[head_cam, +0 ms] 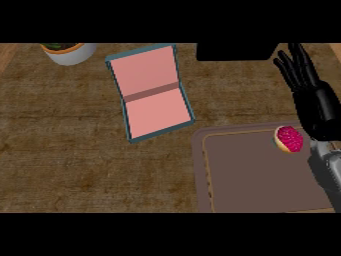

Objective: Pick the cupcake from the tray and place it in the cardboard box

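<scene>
Black and jointed, the right robot hand [311, 85] reaches up along the right side of the view, its slim fingers [294, 64] straight and spread a little apart, holding nothing. Its smooth grey forearm [339, 177] comes in from the lower right corner. Just beside the wrist, on its left, the cupcake [289, 139] lies tipped on its side on the tray [258, 185], showing a bumpy magenta top and a pale tan edge; whether the hand touches it cannot be told. That tray is a flat brown rectangle with rounded corners and a thin lighter line running inside its rim, and the cupcake sits near its upper right corner. To the upper left, apart from the tray, the cardboard box [151, 91] lies open on the table [47, 150], a tilted rectangle with a matte pink inside, a darker crease across its middle and teal edges. A round white pot [71, 52] with green leaves stands at the top left on the coarse, woven-looking brown table.
</scene>
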